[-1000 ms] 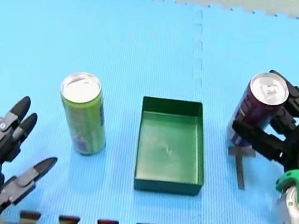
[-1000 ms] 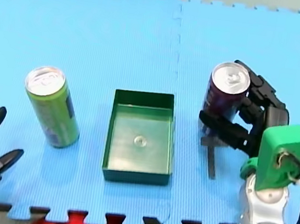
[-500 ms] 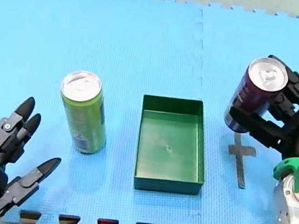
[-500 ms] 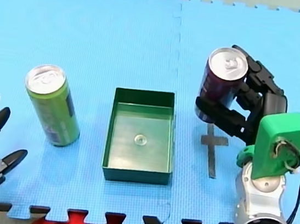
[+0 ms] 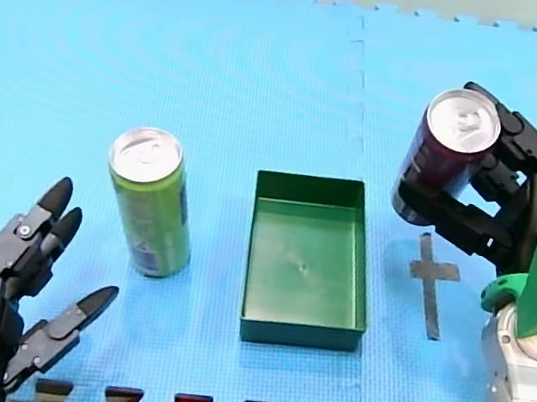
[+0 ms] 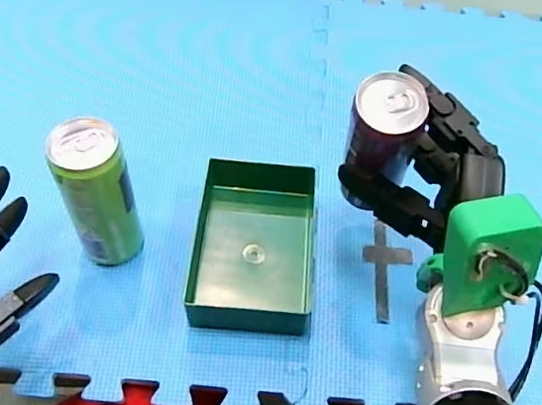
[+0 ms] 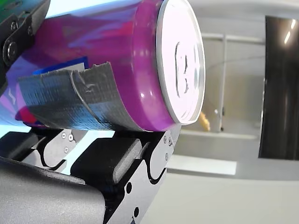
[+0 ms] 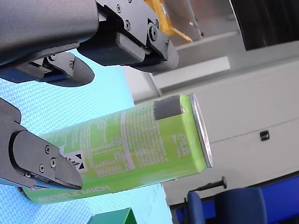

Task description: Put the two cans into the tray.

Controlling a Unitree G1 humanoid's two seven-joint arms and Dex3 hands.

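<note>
Blue foam mat surface (image 5: 217, 72), green tray (image 5: 299, 333) at centre with open mat all round.
Right hand (image 5: 497, 195) fingers grip the purple can (image 5: 444, 157) beside the tray's right edge; green can (image 5: 150, 202) stands left; left hand (image 5: 14, 315), empty and uncurled, front-left.

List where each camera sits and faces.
First head view: head, looking down at green can, tray, purple can; left robot hand empty, front-left.
Second head view: same scene, slightly aside; right robot hand grips purple can.
First wrist view: right wrist, close on the gripped purple can.
Second wrist view: a wrist, facing green can; fingers show.
</note>
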